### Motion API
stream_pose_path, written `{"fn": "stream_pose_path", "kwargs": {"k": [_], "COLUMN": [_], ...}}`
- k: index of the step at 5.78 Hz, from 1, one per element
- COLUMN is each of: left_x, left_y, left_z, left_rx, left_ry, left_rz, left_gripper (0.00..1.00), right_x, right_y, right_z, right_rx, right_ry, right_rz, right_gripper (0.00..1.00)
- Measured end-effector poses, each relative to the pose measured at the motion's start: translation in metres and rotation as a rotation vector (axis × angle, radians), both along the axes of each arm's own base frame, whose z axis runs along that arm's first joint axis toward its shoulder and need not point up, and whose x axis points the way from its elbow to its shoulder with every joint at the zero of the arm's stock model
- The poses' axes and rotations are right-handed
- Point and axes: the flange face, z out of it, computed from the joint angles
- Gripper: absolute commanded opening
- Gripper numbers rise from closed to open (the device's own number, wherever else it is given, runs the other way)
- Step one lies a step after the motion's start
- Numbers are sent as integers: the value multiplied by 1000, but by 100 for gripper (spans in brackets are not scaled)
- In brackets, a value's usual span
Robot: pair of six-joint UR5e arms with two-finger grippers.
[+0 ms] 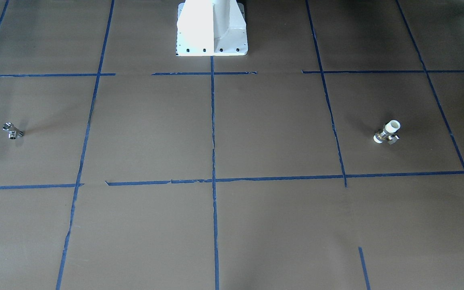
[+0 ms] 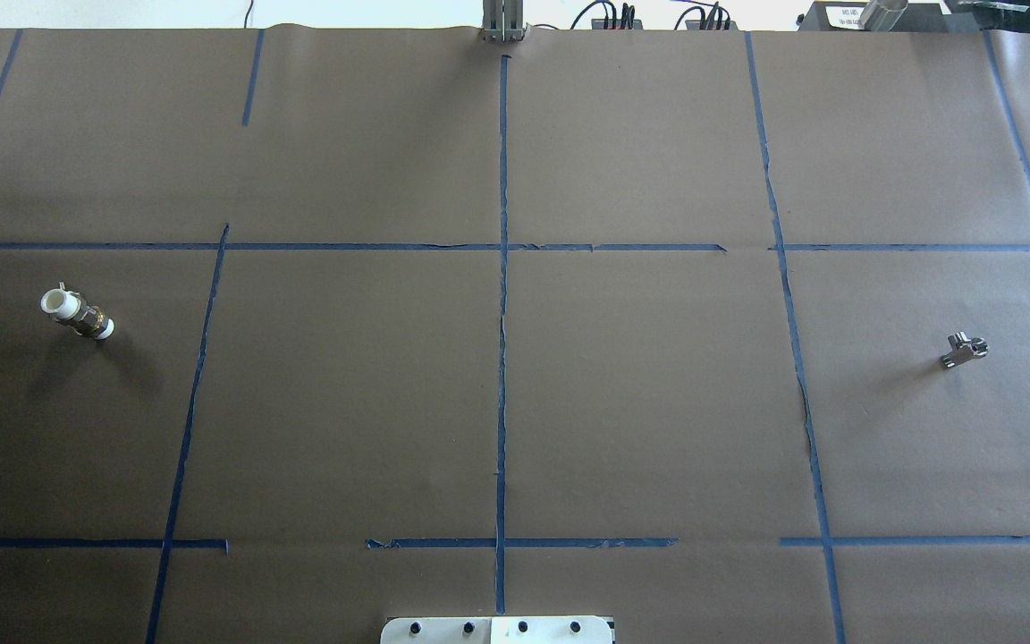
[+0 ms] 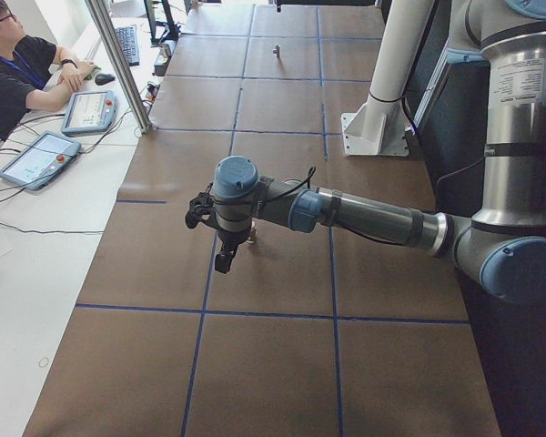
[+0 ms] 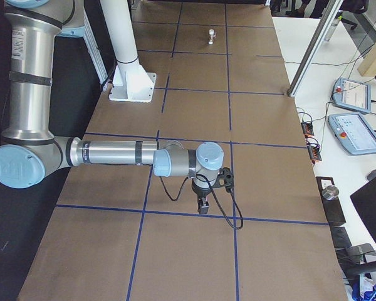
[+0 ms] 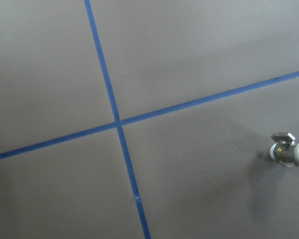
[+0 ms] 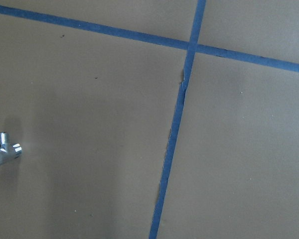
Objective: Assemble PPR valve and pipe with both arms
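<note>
Left tool (image 3: pixel 221 264) and right tool (image 4: pixel 202 207) hang pointing down; how open, cannot tell.

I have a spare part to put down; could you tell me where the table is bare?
The wide middle between the valve and the pipe is bare; the left arm and right arm crowd those two ends.

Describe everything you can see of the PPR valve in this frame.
The PPR valve is a short, stubby cylinder with white plastic-looking ends, a brass-coloured metal middle and a small metal lever sticking out of its side. It appears to stand on one end, open white end up, on the brown paper-covered table, in a taped grid cell on the robot's far left. Only the table touches it. The pipe sits far off on the opposite side. The left wrist view cuts the valve off at its edge.
</note>
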Motion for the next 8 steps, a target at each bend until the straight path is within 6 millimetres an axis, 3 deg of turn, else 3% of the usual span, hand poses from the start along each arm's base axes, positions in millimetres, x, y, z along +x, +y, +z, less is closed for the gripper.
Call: {"fn": "stream_pose_path", "kwargs": {"k": [5, 6, 8], "left_x": [176, 201, 227], "left_y": [12, 18, 14], "left_z": [-15, -17, -20], "left_rx": [-193, -202, -203], "left_ry": [13, 11, 6], "left_rz": [-142, -141, -127], "left_gripper": [100, 100, 100], "right_x": [0, 0, 0], "right_y": [0, 0, 0], "right_z": [1, 2, 3], "right_rx": [-2, -3, -6], "right_ry": [0, 1, 1], "right_rz": [0, 0, 0], "right_gripper": [100, 100, 100]}}
